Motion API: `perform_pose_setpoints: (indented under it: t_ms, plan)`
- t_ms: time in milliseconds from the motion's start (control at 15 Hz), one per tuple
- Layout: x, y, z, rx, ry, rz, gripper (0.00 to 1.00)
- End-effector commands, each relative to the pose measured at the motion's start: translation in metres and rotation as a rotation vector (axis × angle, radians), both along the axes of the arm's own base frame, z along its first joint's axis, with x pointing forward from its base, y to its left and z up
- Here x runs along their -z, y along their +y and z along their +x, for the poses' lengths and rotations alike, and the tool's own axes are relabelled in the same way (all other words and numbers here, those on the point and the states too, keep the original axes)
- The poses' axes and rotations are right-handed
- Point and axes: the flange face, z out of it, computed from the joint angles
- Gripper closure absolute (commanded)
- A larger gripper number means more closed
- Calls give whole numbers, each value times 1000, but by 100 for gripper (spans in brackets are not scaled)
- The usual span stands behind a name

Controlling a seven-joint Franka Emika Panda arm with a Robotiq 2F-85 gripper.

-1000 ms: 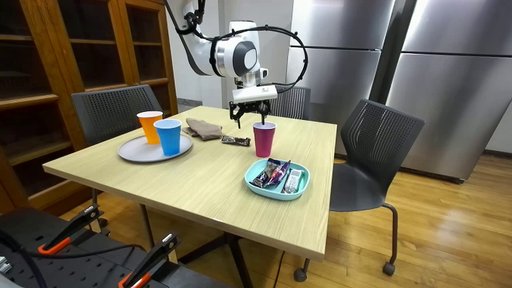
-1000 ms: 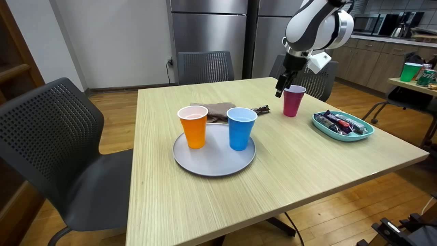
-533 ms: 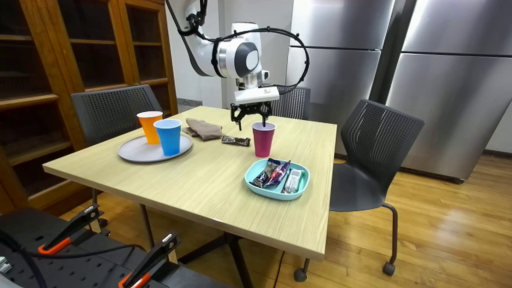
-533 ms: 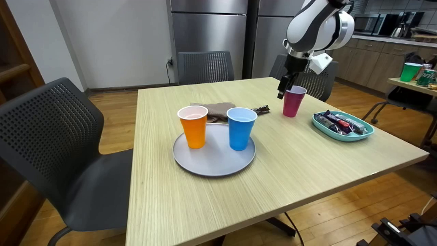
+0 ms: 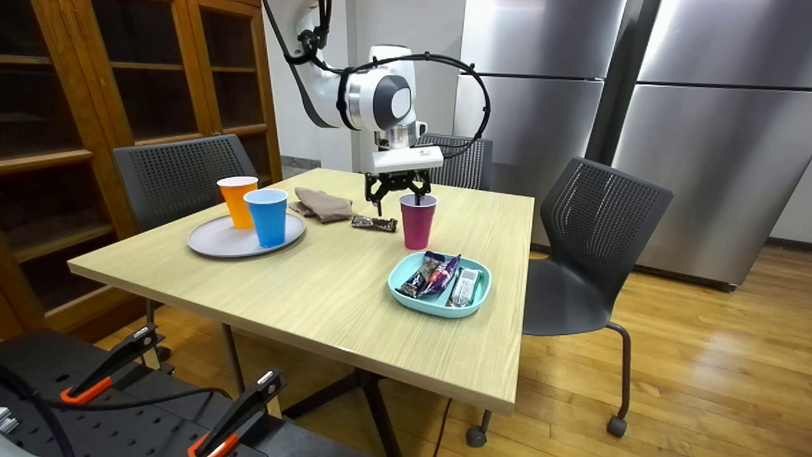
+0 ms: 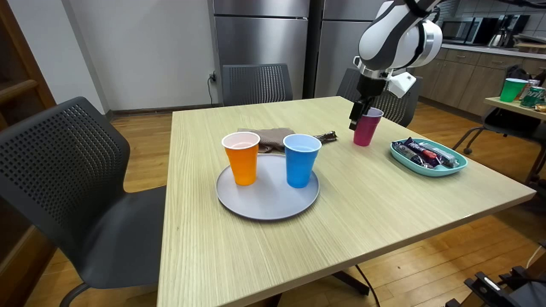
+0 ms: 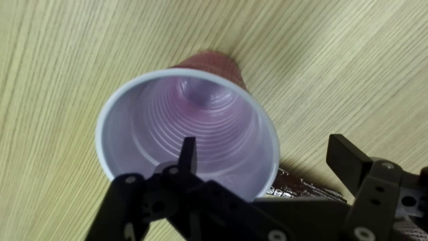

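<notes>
My gripper (image 5: 398, 204) is open and points down at a magenta cup (image 5: 417, 225) with a pale inside. The cup stands on the table, perhaps leaning slightly. In the wrist view, one fingertip overlaps the cup's open mouth (image 7: 207, 124) and the other is outside the rim, so the rim lies between the fingers (image 7: 263, 142). Whether a finger touches the cup cannot be told. In an exterior view the gripper (image 6: 355, 123) covers part of the cup (image 6: 367, 128). A dark wrapped bar (image 5: 374, 223) lies beside the cup; it shows partly below the fingers in the wrist view (image 7: 301, 185).
A teal tray (image 5: 396, 279) with wrapped snacks stands near the cup. A grey plate (image 6: 268, 209) holds an orange cup (image 6: 244, 164) and a blue cup (image 6: 300, 164). A brown cloth (image 5: 323, 204) lies near the bar. Chairs (image 5: 574, 254) surround the table (image 5: 304, 279).
My gripper has moved down, with its fingers lower at the magenta cup. In an exterior view the cup's rim has shifted very slightly away from the fingers. The other things have not moved.
</notes>
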Motion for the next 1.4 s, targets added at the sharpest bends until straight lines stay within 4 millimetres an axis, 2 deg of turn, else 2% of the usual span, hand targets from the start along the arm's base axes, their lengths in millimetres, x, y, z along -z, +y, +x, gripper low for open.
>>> perform_pose_setpoints:
  t_ms: [0,200,267,333,400,933,1000,1333]
  plan:
    - [-5,-4,0,-35,15,-14,0]
    - [-5,-5,0,-39,15,-15,0]
    - [-5,-5,-1,-40,12,-17,25]
    - [-6,-5,-1,-44,9,-19,28]
    - [-7,-5,-2,-48,8,-19,35]
    - [-13,-10,-10,-56,3,-28,97]
    - [-15,-10,-12,-53,2,-30,100]
    - [-27,-11,-22,-63,-7,-59,100]
